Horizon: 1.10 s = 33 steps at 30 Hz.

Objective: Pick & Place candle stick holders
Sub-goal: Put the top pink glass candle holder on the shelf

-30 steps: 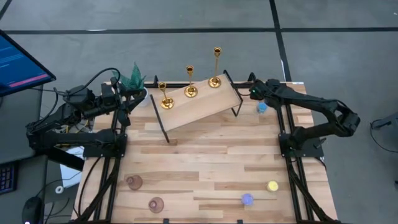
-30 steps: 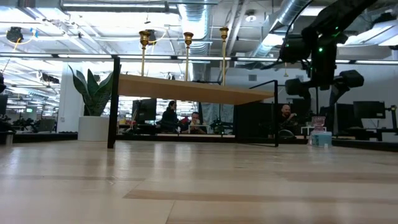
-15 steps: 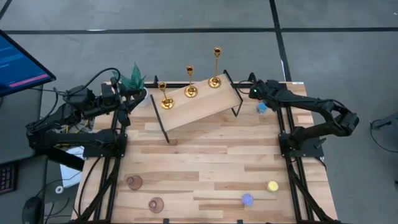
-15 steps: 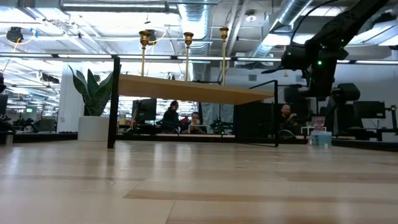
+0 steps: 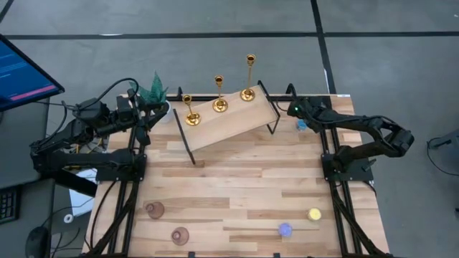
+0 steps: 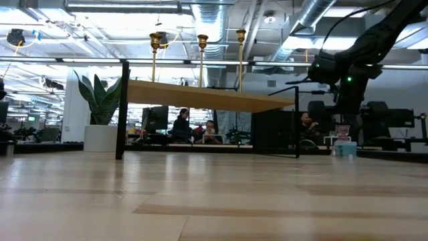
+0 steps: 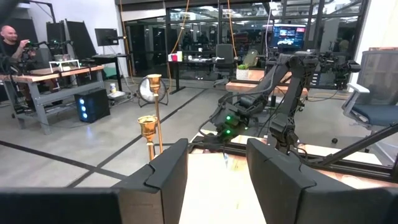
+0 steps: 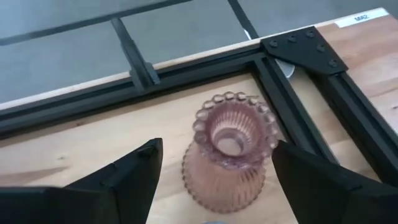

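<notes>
Three gold candle stick holders stand upright on a raised wooden shelf at the far middle of the table. Two squat pink holders stand near the front left. A third pink holder stands on its base at the table's far right corner. My right gripper hangs open just above it, tilted down, one finger on either side and close to it. In the high view that arm covers this holder. My left gripper waits open and level at the far left, with nothing between its fingers.
A green plant stands at the far left, by the left arm. A blue light lies near the right gripper. Yellow and purple lights lie at the front right. Black frame bars run close behind the pink holder.
My right gripper has come down toward the pink holder at the table's far right corner, and its wrist has tipped and rolled a little on the way. The left arm and all the holders have kept still.
</notes>
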{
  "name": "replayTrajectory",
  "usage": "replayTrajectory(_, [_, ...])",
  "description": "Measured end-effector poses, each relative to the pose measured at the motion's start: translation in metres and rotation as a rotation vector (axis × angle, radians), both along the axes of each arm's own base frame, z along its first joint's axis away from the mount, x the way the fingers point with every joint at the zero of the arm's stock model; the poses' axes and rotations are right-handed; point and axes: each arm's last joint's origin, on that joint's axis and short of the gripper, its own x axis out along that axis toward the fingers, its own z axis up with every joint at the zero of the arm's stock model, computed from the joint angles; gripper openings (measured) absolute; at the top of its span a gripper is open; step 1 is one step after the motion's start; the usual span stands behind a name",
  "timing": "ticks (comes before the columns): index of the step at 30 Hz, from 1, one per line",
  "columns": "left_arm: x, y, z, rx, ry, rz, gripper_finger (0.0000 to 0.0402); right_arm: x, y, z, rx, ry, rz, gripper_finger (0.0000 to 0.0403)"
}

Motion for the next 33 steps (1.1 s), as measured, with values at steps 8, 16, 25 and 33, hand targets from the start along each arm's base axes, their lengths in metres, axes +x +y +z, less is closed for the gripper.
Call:
replayTrajectory(8, [0.000,0.000,0.000,0.000,0.000,0.000,0.0163,0.000,-0.006,-0.008,0.036,0.040,0.023,0.0291])
replayTrajectory(16, [0.000,0.000,0.000,0.000,0.000,0.000,0.0163,0.003,-0.008,-0.012,0.035,0.066,0.049,0.0291])
replayTrajectory(25, [0.000,0.000,0.000,0.000,0.000,0.000,0.0163,0.003,-0.009,-0.012,0.036,0.083,0.069,0.0257])
replayTrajectory(33, [0.000,0.000,0.000,0.000,0.000,0.000,0.0163,0.003,-0.008,-0.012,0.043,0.104,0.088,0.0175])
